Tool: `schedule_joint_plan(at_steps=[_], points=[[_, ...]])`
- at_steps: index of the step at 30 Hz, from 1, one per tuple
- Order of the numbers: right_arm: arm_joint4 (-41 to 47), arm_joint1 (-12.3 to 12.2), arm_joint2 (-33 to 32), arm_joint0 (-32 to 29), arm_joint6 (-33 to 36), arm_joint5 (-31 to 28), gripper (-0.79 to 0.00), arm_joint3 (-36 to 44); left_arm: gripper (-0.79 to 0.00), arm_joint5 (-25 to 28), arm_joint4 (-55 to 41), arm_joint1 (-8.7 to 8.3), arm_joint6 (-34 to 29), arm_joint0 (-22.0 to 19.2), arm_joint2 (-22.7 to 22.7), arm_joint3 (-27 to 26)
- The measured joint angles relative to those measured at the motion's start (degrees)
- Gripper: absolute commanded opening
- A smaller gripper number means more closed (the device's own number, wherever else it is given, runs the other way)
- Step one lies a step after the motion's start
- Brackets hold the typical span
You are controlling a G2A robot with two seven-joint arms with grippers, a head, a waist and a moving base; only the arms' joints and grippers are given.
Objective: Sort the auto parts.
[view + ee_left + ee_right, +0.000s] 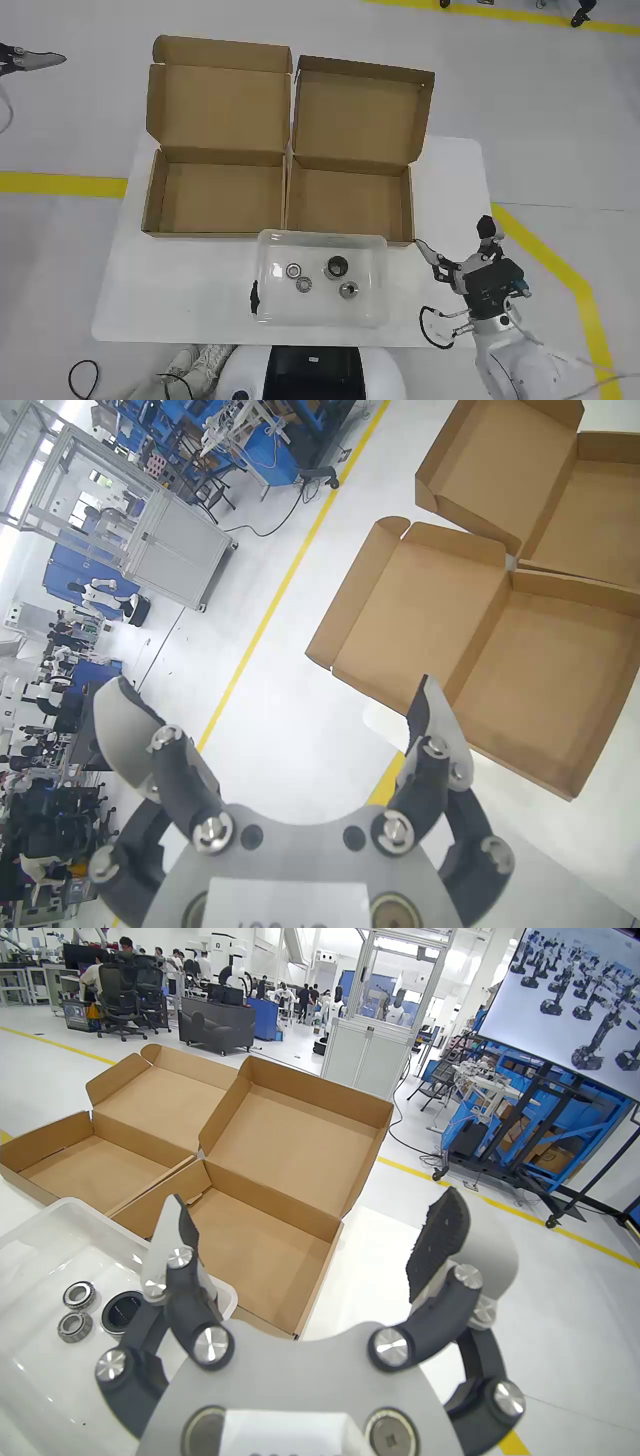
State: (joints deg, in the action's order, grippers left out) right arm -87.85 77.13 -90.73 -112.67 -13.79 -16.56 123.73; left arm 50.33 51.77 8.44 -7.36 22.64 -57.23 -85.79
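Right tool (430, 290) hovers over the counter (450, 180) at the lower right of the top view, fingers spread wide, holding nothing; left tool (275, 710) is spread and empty too. Everything to be sorted lies in the clear tray (365, 310) at lower centre, directly left of the right tool, so that arm looks the nearer; one bearing (293, 269) and a second bearing (304, 284), ribbed steel rings, sit close together; a dark ring (336, 266) and a small metal piece (347, 290) lie right of them; all round and flat, offering no long axis; above the tray stand the left box (215, 195) and right box (345, 200), open.
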Motion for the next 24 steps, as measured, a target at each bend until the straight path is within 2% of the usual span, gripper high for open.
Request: schedule_joint_plan(at_steps=[14, 24], points=[[-0.71, -0.08, 0.21, 0.46, 0.89, -0.37, 0.0, -0.15, 0.0, 0.0, 0.0, 0.0, 0.0, 0.0, 0.0, 0.0], [-0.85, -0.61, 4.16, 6.0, 6.73, -6.15, 0.0, -4.47, 0.0, 0.0, 0.0, 0.0, 0.0, 0.0, 0.0, 0.0]])
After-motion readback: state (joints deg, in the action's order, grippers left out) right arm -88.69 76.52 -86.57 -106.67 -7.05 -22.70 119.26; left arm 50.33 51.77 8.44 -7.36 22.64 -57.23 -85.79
